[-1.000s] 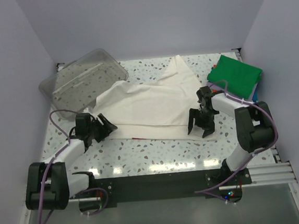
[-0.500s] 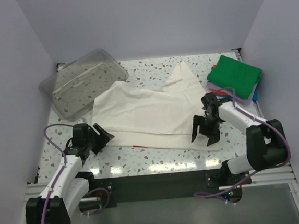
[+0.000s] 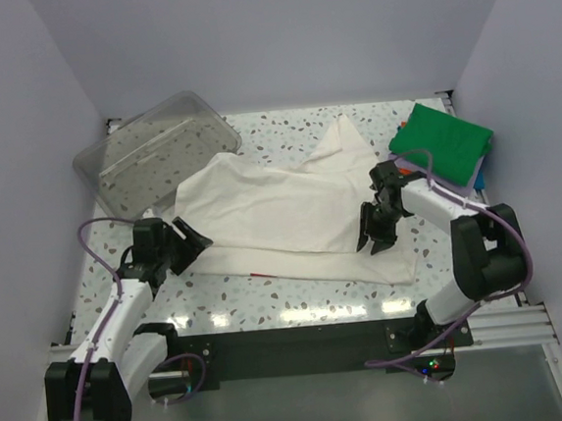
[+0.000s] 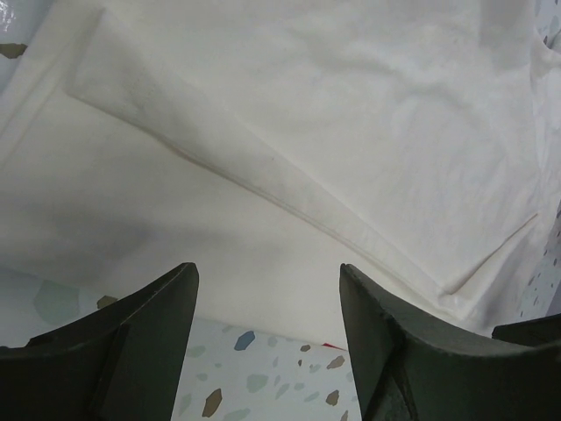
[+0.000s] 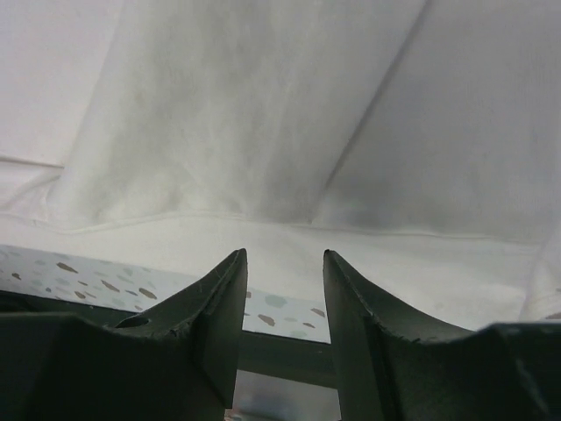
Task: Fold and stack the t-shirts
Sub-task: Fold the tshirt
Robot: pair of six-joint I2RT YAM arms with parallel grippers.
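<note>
Spread t-shirt [image 3: 281,210] centre, tub [image 3: 158,152] behind left, folded shirts [image 3: 442,142] far right

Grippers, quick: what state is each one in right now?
Left gripper: open, empty, at the edge of the cream-white t-shirt.
Right gripper: open, with a narrower gap than the left, and nothing between its fingers.

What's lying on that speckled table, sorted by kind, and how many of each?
Cream shirt, spread out: 1
Pile of folded shirts, green on top: 1
Clear plastic tub: 1
Total: 3
</note>
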